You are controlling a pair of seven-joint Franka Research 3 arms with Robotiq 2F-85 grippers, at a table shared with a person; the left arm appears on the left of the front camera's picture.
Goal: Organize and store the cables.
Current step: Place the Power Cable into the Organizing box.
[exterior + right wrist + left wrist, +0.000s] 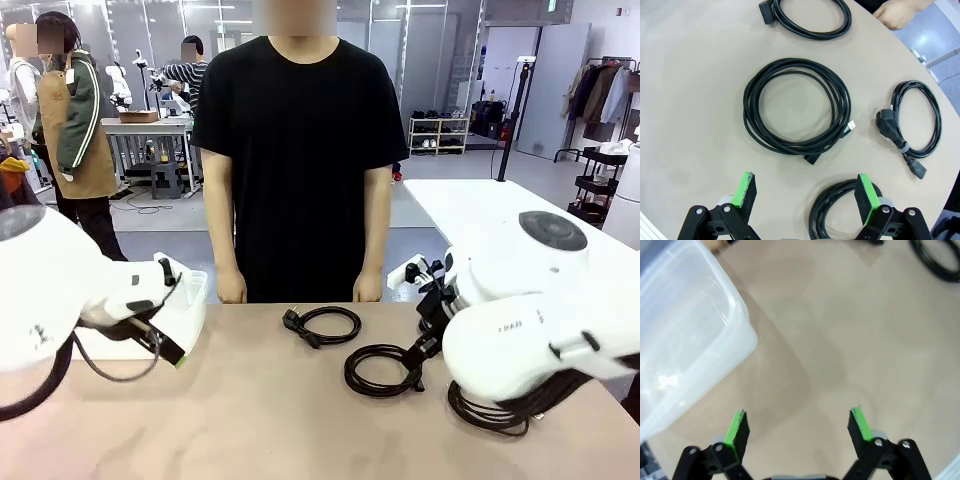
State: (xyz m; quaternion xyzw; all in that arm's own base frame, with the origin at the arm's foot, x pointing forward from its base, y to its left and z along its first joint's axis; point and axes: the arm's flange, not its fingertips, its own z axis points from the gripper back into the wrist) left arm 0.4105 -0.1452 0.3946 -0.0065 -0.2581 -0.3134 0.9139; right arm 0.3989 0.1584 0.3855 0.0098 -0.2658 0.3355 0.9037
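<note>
Several black cables lie coiled on the beige table. In the right wrist view the largest coil [797, 112] sits just ahead of my open right gripper [805, 192], another coil [840, 212] lies partly under its fingers, a plug-ended coil [917, 122] is to the right and one more [812, 17] is at the top. In the front view the coils [325, 325] [385, 370] lie mid-table and one [490, 410] is under my right arm. My left gripper [800, 425] hangs open and empty over bare table, beside a clear plastic bin [685, 330].
The bin [190, 300] stands at the table's left, by my left gripper [165, 342]. A person stands at the far edge, hands down near the edge [232, 290]; one hand [897, 12] shows near the top coil. My bulky right arm [520, 330] covers the table's right side.
</note>
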